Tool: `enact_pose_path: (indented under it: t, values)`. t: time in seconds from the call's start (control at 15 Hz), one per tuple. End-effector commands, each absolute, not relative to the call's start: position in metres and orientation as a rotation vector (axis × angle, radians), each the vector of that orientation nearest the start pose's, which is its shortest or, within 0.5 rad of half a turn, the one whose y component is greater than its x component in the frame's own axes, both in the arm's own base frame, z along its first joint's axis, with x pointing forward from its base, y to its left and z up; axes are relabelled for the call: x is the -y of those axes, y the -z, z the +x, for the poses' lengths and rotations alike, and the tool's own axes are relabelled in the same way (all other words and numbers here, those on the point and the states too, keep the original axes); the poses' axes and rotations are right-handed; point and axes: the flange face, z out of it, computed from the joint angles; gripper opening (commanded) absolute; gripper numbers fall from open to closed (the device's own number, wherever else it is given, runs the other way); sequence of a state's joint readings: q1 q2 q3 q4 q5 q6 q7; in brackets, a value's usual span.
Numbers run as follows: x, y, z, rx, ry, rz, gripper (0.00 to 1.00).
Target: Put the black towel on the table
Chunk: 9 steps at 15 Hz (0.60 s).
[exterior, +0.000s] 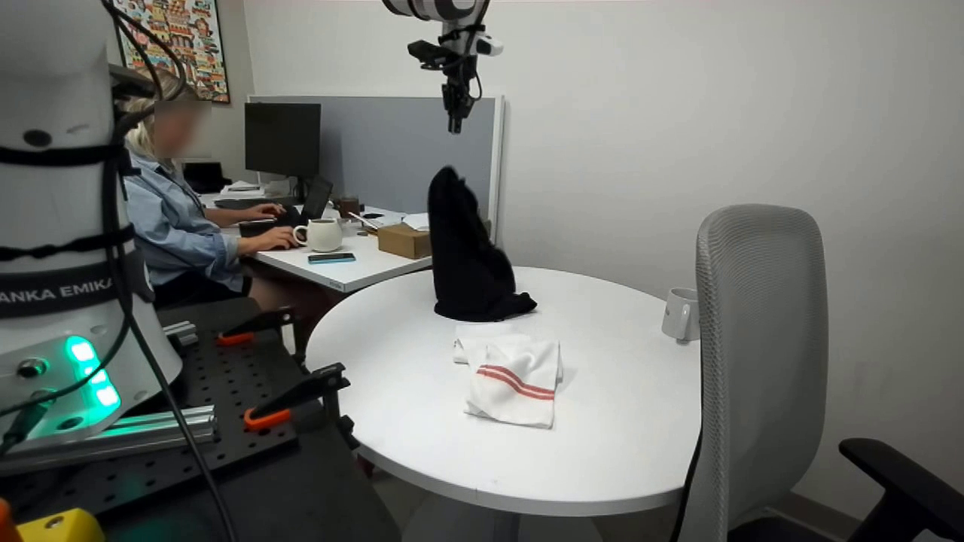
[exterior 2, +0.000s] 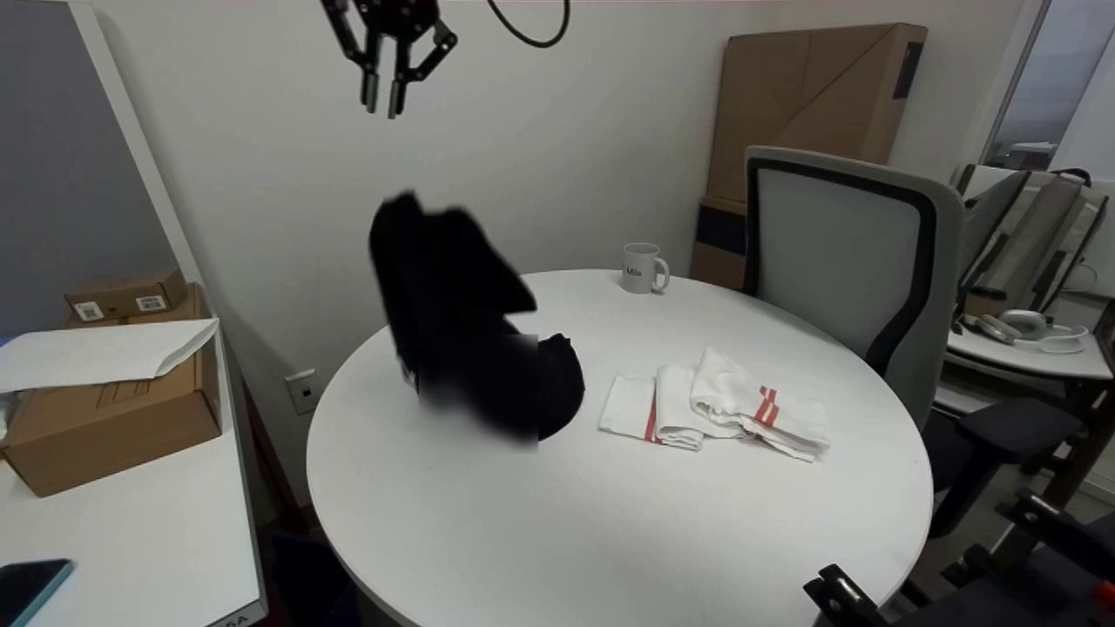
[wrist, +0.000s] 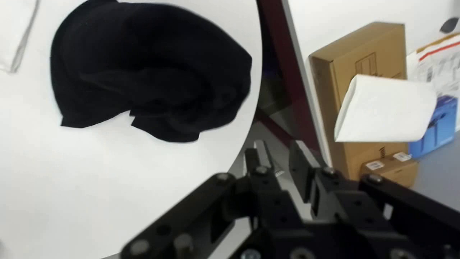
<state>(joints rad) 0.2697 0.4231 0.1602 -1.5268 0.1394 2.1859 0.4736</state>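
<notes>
Black towel (exterior: pixel 471 263) is standing in a floppy peak on the round white counter (exterior: pixel 407 421), lower edge resting on the top. Hand (exterior 2: pixel 383 100) is hanging above, clear of it, fingers (exterior 2: pixel 370 91) standing spread with a narrow gap between. Writing: robot base (exterior: pixel 45 335) is showing "ANKA EMIKA", left end cut off. Grey mug (exterior 2: pixel 638 272) on the counter is bearing dark lettering, too small to read surely; inside hidden. On the desk (exterior 2: pixel 113 522), cardboard box (exterior 2: pixel 131 448) is carrying a folded white sheet (exterior 2: pixel 104 355); smaller box (exterior 2: pixel 120 299) is displaying two white labels (exterior 2: pixel 90 311), print unreadable. Contents of both boxes: cannot tell. In the wrist view, a white printed item (wrist: pixel 444 66) with a red line is lying near them, text blurred. Cream mug (exterior: pixel 324 235) is standing beside a phone (exterior: pixel 331 258), contents out of sight. Red-striped white cloth (exterior: pixel 520 395) is lying folded near the towel on the same counter.
</notes>
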Motion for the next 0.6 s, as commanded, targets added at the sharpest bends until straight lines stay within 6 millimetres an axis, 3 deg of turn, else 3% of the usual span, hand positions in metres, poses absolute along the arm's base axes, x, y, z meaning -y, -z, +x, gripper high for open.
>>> enact_pose_path:
  t: [0.0, 0.13, 0.27, 0.4, 0.53]
  values:
    - [-0.327, -0.46, 0.616, 0.058, 0.16, -2.887, 0.55]
    - [-0.341, -0.464, 0.607, 0.125, 0.155, -2.882, 0.67]
    - [-0.339, -0.47, 0.603, 0.102, 0.152, -2.867, 0.82]
    - [-0.325, -0.478, 0.602, 0.004, 0.132, -2.839, 0.98]
    - [-0.3, -0.481, 0.596, -0.079, 0.093, -2.816, 1.0]
